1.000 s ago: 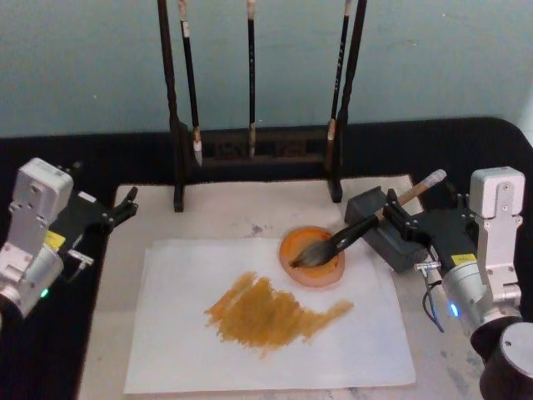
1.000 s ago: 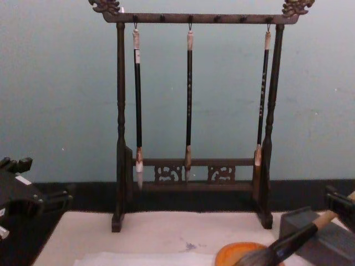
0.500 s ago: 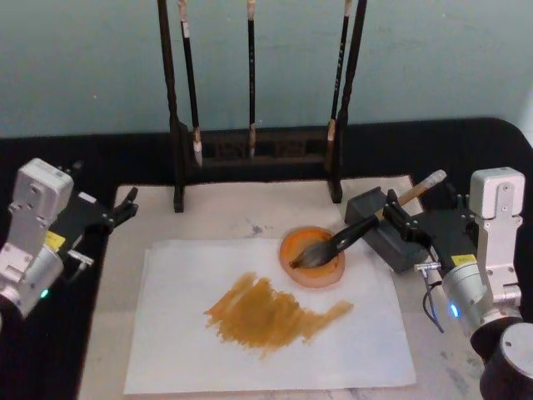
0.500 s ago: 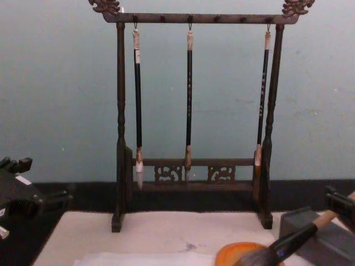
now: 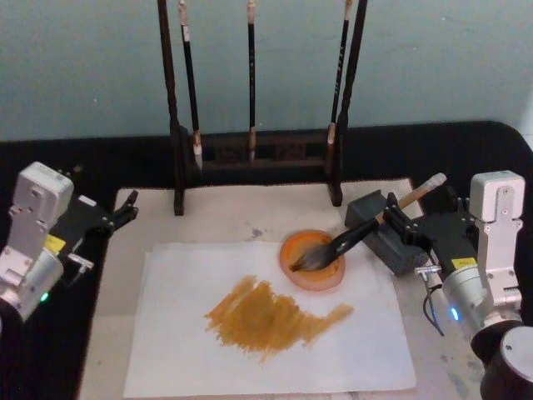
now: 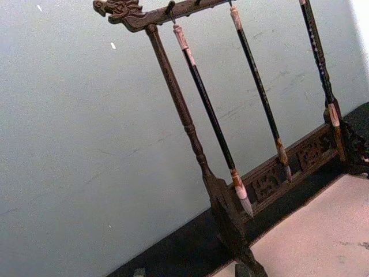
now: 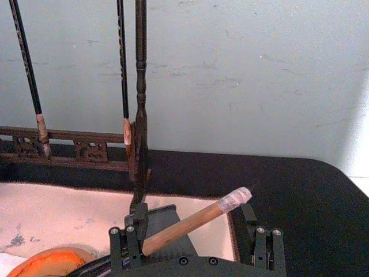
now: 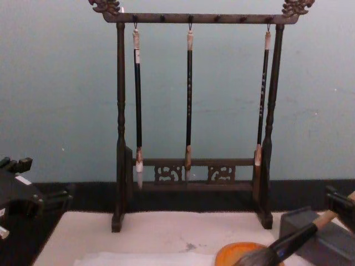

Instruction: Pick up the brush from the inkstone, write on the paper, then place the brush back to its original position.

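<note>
While the right gripper (image 5: 406, 219) seemingly sits open around the thick tan-handled brush (image 5: 350, 236), bumping it could tip the round orange inkstone (image 5: 312, 257).

Dark wooden rack (image 8: 191, 105) w/ three thin brushes (image 8: 189, 100), cream mat (image 5: 216, 218), dark block (image 5: 385, 229).

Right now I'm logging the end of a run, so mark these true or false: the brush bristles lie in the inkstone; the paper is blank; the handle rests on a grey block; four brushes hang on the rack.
1. The brush bristles lie in the inkstone: true.
2. The paper is blank: false, an orange-brown smear covers its middle.
3. The handle rests on a grey block: true.
4. Four brushes hang on the rack: false, three hang there.
</note>
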